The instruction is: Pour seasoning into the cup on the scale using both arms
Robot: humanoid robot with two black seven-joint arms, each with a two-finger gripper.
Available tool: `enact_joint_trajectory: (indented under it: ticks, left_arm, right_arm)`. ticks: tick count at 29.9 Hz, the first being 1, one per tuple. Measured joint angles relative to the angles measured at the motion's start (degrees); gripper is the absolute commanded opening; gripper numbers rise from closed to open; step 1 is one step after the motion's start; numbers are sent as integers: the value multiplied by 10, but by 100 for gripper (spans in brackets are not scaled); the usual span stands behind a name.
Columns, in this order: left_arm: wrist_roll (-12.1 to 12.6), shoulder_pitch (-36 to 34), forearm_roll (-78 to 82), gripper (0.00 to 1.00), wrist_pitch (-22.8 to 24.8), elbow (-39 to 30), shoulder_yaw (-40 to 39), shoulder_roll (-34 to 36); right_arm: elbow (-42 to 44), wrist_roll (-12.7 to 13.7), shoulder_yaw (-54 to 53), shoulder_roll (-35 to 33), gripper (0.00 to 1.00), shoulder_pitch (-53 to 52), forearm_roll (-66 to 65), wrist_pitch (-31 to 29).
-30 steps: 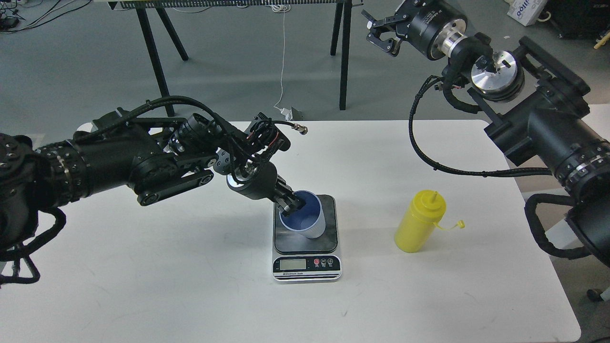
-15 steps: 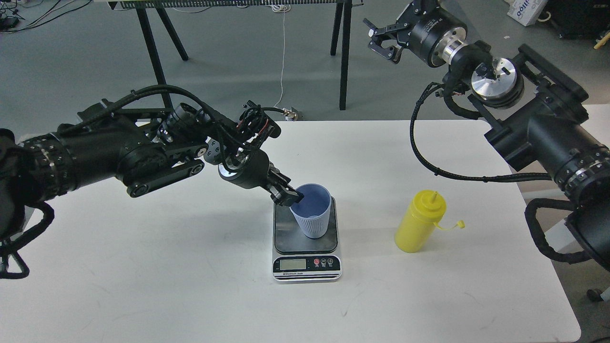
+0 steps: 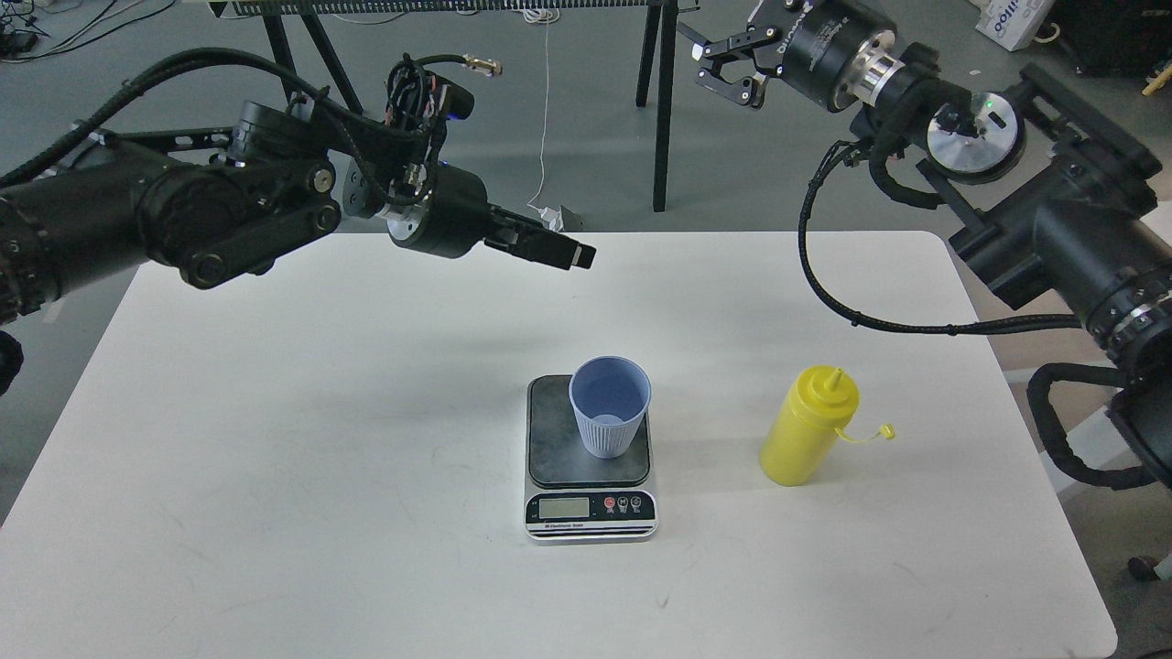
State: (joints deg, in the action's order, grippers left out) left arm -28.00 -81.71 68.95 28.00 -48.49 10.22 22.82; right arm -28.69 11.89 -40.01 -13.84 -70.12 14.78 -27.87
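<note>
The seasoning stands upright on our table, at three o'clock of the scale bearing the upright cup. Our left gripper hangs at eleven o'clock, jaws together, empty; our right gripper spreads wide.
</note>
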Motion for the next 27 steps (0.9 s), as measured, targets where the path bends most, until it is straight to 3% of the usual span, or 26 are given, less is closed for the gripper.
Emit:
enact_joint_trajectory:
  ticks: [6, 14, 20, 27]
  left_arm:
    - [0, 20, -69, 99, 0, 19, -41, 25]
    - [0, 81, -79, 99, 0, 37, -118, 36]
    - [0, 137, -77, 99, 0, 55, -143, 24]
    - [0, 167, -74, 99, 0, 57, -144, -1]
  right_arm:
    - [-5, 8, -97, -85, 100, 35, 53, -1]
    - [-24, 47, -128, -157, 100, 171, 259, -1]
    - [-180, 57, -131, -241, 100, 330, 388, -1]
    - [-317, 57, -144, -319, 100, 497, 410, -1]
